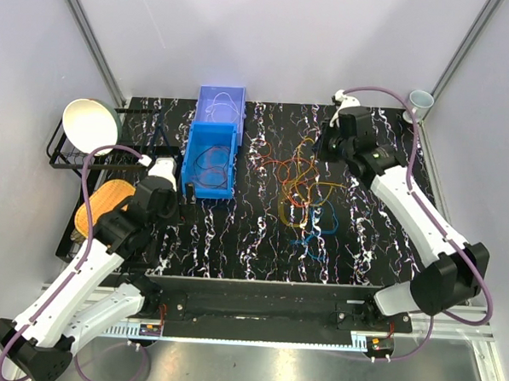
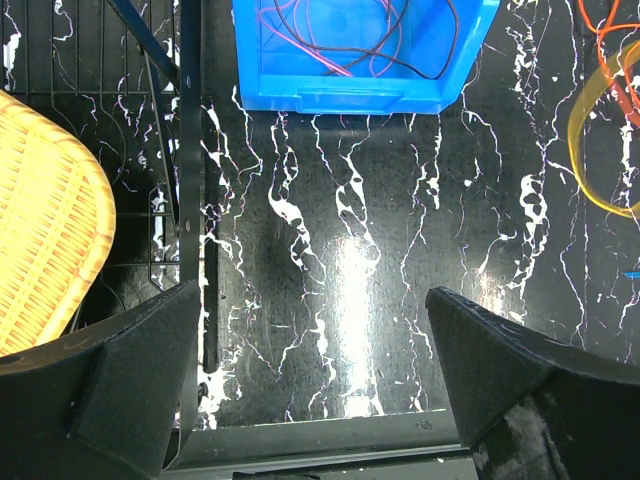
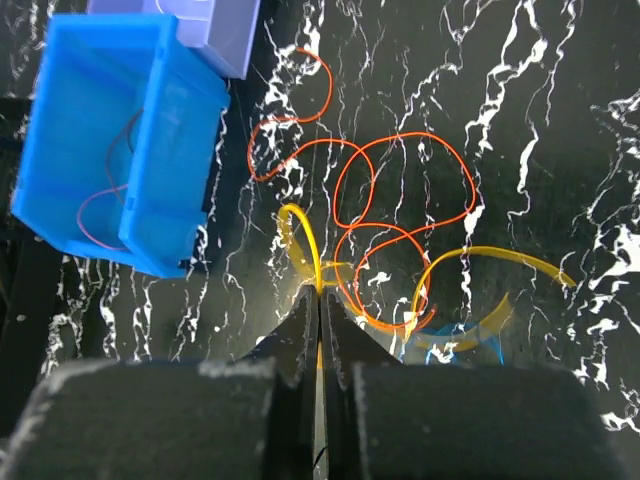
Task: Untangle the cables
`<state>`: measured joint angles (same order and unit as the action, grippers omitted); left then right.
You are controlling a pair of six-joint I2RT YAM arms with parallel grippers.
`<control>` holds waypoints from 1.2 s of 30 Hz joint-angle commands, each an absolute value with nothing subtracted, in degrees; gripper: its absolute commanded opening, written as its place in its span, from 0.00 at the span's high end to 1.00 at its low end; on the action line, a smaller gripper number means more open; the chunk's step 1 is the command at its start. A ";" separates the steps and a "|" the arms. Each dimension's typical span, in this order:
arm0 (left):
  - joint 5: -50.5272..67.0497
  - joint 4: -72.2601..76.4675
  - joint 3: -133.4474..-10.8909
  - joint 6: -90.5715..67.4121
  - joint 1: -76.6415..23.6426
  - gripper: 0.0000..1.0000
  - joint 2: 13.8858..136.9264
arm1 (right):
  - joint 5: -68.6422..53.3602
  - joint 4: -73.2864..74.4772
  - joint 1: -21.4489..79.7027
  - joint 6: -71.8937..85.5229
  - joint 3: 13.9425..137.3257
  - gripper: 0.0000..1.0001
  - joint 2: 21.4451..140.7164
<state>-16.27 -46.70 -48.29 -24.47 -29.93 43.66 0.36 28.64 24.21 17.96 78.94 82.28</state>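
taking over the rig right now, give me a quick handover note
Right gripper: shut on a yellow cable above the far part of the pile.
Left gripper: open, empty, over bare table beside the blue bin.
Cables: the tangle of orange, yellow and blue loops lies mid-table.
Done: a few red and dark wires lie in the blue bin.
Left: most loops overlap in the tangle; the yellow one is gripped but not pulled free.
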 commanded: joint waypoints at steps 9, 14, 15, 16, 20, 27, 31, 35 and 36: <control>-16.70 -45.00 -49.39 -24.79 -29.79 0.01 42.80 | -15.12 9.52 24.43 20.99 92.03 1.00 67.35; -16.61 -44.91 -49.48 -24.87 -30.15 0.01 42.36 | -14.50 0.44 24.43 22.50 89.30 1.00 62.58; -16.35 -45.00 -49.48 -24.79 -30.23 0.01 42.28 | -14.59 0.53 24.43 22.41 88.95 1.00 62.32; -16.09 -44.91 -49.57 -24.79 -30.23 0.01 42.10 | -13.98 0.44 24.43 22.24 87.81 1.00 62.40; -13.02 -42.99 -49.57 -23.82 -30.50 0.01 40.43 | -10.11 6.23 24.43 22.76 84.91 1.00 65.29; -5.89 -35.35 -48.96 -27.67 -31.98 0.01 42.01 | -13.18 5.63 24.43 26.98 75.15 1.00 66.80; -7.29 -22.35 -47.20 -29.19 -39.53 0.01 46.56 | -14.24 5.80 24.43 27.25 72.87 1.00 65.92; -7.83 -5.59 -47.20 -24.97 -44.73 0.01 53.34 | -14.33 6.33 24.43 26.81 71.55 1.00 63.03; -6.95 -3.10 -47.63 -24.44 -44.74 0.01 54.83 | -14.67 6.68 24.43 26.63 71.37 1.00 62.58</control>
